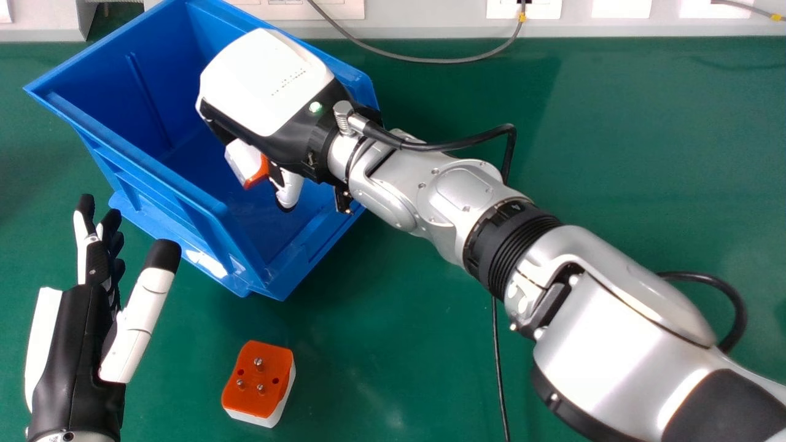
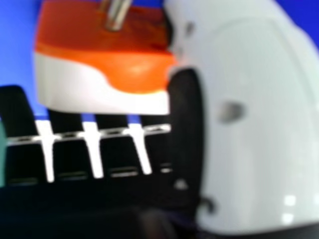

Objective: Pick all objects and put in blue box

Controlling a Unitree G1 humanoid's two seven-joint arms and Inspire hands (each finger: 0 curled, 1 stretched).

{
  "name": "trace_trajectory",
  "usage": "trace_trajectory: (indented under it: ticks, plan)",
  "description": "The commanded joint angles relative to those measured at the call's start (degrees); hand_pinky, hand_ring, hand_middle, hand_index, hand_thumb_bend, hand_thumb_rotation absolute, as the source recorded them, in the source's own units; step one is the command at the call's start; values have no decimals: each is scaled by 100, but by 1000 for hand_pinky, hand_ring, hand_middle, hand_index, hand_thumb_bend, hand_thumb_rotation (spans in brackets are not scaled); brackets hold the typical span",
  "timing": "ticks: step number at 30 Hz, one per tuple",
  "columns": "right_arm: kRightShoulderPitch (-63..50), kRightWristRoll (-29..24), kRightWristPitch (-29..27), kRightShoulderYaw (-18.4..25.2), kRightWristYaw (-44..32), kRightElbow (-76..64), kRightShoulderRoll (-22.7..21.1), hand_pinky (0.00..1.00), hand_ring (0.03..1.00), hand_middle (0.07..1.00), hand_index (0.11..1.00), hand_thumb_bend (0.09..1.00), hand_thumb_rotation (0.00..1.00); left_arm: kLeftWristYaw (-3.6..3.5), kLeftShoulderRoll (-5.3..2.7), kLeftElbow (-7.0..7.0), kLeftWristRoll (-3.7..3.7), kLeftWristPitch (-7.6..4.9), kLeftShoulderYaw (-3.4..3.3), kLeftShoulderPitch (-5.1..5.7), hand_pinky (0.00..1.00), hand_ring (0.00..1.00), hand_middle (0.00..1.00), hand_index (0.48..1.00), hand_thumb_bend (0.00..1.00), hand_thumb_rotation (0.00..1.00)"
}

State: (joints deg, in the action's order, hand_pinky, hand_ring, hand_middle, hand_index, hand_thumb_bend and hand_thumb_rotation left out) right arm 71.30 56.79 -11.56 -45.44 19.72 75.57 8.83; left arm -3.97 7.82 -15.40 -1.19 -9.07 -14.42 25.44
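Down at the near left, the left hand (image 1: 73,344) lies palm inward over the green bench (image 1: 399,344), fingers (image 1: 86,209) straight and extended, thumb standing well apart from them, nothing in its grasp. Across to its right sits one plug (image 1: 258,380), loose on the bench, orange face up with three metal pins (image 1: 258,363) pointing skyward, white casing beneath, well clear of the hand and apart from the box. In from the near right corner comes the silver right arm (image 1: 620,344), stretching diagonally over the bench, a thin black cable (image 1: 496,344) running past it, and out at the far end, here's the action: the right hand (image 1: 264,86), back turned up, is over the blue box (image 1: 153,178), and it has another plug (image 1: 245,164)! That one is orange and white too, clamped between the fingers (image 2: 70,162) and the thumb (image 2: 254,114), a metal pin (image 2: 118,14) jutting from its orange face, all within the box's outline, though whether it touches the box floor I cannot tell. The box itself stands at an angle, open side up, and beyond it a grey cable (image 1: 430,60) loops onto the bench from the pale ledge (image 1: 430,27) at the back
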Motion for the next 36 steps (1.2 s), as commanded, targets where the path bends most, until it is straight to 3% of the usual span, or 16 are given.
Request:
trace_trajectory:
  ticks: [1,4,8,12,15,22,29,36]
  plan:
    - [112,46,-3,-84,211,-110,-41,406,492,505,443,500,0,21,3,-143,9,-32,21,-3,1000,1000,1000,1000,838,870]
    - [121,-53,-111,-52,109,-128,-80,416,551,564,501,490,0,24,-3,-151,2,-26,35,-14,1000,1000,1000,1000,835,871]
    - [149,-52,-95,-78,23,-128,-95,436,790,799,746,447,0,45,21,-104,-59,-68,35,-42,1000,1000,1000,1000,832,874]
    - [180,17,-59,-161,27,-137,-123,439,866,872,836,433,0,49,20,-52,-70,-78,34,-81,1000,1000,1000,1000,825,875]
    - [183,20,-33,-202,51,-148,-132,719,945,948,933,393,0,46,9,-57,-65,-62,43,-101,1000,1000,1000,1000,811,874]
    - [150,-4,0,-231,126,-134,-139,898,993,993,992,377,0,68,2,-115,-99,-9,79,-111,1000,1000,1000,1000,800,871]
    - [162,-2,31,-247,132,-131,-138,926,1000,1000,1000,369,0,68,9,-41,-89,7,76,-175,1000,1000,1000,1000,796,870]
    - [144,-88,1,-168,161,-145,-152,932,1000,1000,1000,362,0,86,21,-13,-140,59,93,-238,1000,1000,1000,1000,794,870]
